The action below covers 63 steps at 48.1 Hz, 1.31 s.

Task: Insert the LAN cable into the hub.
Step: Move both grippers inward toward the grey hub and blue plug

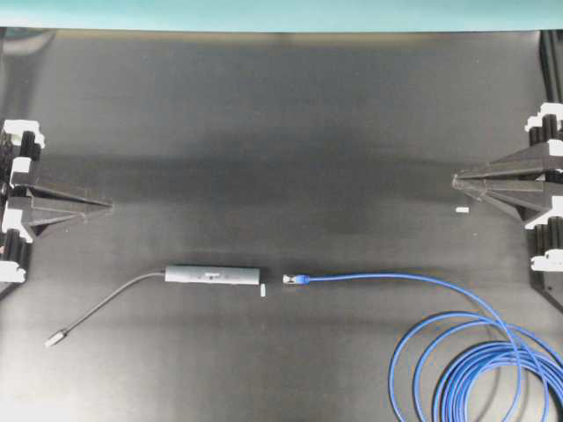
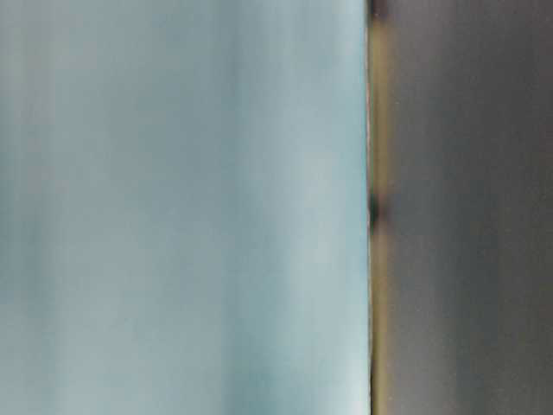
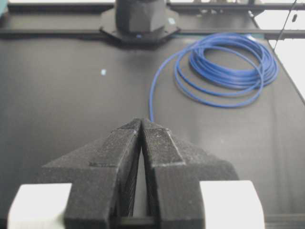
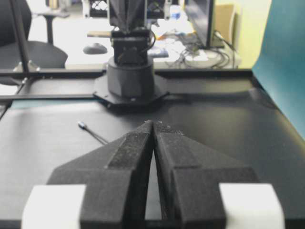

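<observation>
Overhead, the hub (image 1: 212,275) lies just beside the LAN cable (image 1: 387,278) plug, both grippers parked apart; the table-level view is blur; the left gripper (image 3: 141,125) and right gripper (image 4: 153,126) sit clenched, empty, so each should open, then grasp squarely.

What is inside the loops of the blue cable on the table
Inside the coils of the LAN cable, only the bare black table shows; nothing lies there. In the overhead view the coil runs off the frame edge, so that part is unseen.
</observation>
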Each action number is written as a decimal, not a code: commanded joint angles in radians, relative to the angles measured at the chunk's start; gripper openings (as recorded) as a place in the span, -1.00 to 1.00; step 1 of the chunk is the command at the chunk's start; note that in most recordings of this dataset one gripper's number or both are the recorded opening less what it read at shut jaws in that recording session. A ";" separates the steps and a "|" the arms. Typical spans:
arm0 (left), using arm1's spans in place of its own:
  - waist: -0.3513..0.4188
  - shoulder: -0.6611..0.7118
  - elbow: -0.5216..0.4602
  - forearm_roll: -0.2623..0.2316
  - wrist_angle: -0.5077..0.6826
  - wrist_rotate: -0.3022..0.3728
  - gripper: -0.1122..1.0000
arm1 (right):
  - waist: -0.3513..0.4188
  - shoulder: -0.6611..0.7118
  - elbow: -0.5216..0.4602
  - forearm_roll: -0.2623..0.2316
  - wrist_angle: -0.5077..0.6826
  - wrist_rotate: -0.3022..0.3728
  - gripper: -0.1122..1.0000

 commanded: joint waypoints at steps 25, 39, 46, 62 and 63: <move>-0.084 0.121 -0.103 0.043 0.230 -0.014 -0.80 | 0.091 0.357 -0.241 0.064 0.428 0.080 -0.80; -0.104 0.187 -0.123 0.043 0.278 -0.106 -0.80 | 0.097 0.607 -0.390 0.046 0.586 0.071 -0.80; -0.106 0.249 -0.137 0.043 0.298 -0.100 -0.80 | 0.097 0.681 -0.428 0.031 0.618 0.064 -0.75; -0.107 0.434 -0.192 0.043 0.322 -0.057 -0.50 | 0.098 0.787 -0.459 0.020 0.604 0.063 0.55; -0.107 0.443 -0.195 0.043 0.321 -0.058 -0.39 | 0.098 0.792 -0.460 0.015 0.600 0.060 0.62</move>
